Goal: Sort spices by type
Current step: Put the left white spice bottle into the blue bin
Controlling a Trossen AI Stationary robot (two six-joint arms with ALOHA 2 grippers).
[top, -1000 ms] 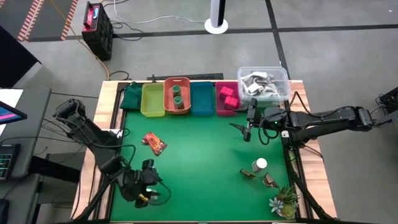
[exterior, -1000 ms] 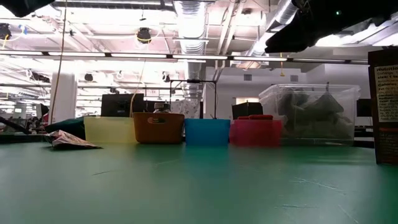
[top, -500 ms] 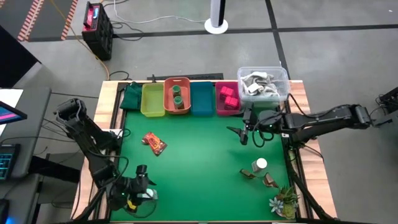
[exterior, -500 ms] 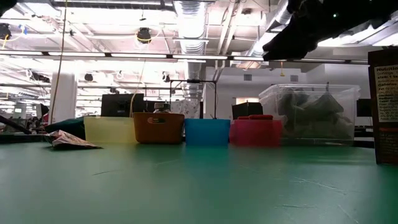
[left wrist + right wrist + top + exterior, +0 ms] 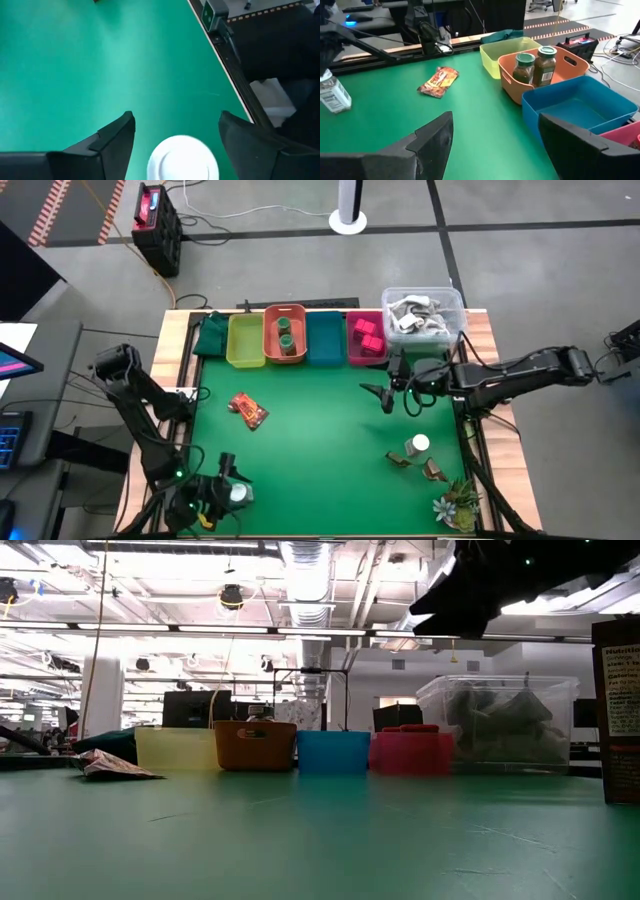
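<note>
Two arms: both at work over the green table mat (image 5: 320, 430), neither carrying anything.
Left gripper (image 5: 225, 492): low at the near left corner of the mat, fingers spread wide on either side of a white-capped round jar (image 5: 183, 159) that stands between them; no contact shows.
Right gripper (image 5: 392, 393): hovering above the mat just in front of the pink plastic bin (image 5: 366, 338), fingers apart and empty, pointing left across the mat.
Sorted so far: two green-lidded glass jars (image 5: 535, 67) in the orange bin (image 5: 285, 333); pink blocks (image 5: 368, 335) in the pink bin; the blue bin (image 5: 575, 107) and yellow bin (image 5: 245, 338) look empty.
Left to sort: red-and-orange crinkly foil sachet (image 5: 249, 410) lying flat mid-left; another white-capped jar (image 5: 418, 445) with brown sachets (image 5: 425, 467) beside it near the right edge.
Handling, jar: probably rigid, light, smooth-sided, so slippery; best pinched across the body just under the cap, squarely, to stop it tipping.
Handling, sachet: likely soft and thin; it wants a pinch at a raised edge.
</note>
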